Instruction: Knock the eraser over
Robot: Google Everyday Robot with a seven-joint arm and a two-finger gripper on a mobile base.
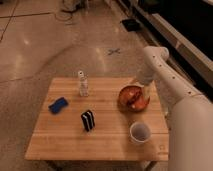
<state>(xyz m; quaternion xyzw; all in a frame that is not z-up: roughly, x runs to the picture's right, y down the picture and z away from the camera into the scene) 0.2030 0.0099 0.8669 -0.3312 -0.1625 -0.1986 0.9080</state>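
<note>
The eraser (88,120), a small black block with white stripes, stands upright near the middle of the wooden table (60,142). My gripper (146,96) hangs at the end of the white arm, low over the right side of the orange-brown bowl (132,97), well to the right of the eraser and apart from it.
A clear plastic bottle (82,84) stands at the back of the table. A flat blue object (58,105) lies at the left. A white cup (140,132) stands at the front right, below the bowl. My arm (185,115) fills the right edge.
</note>
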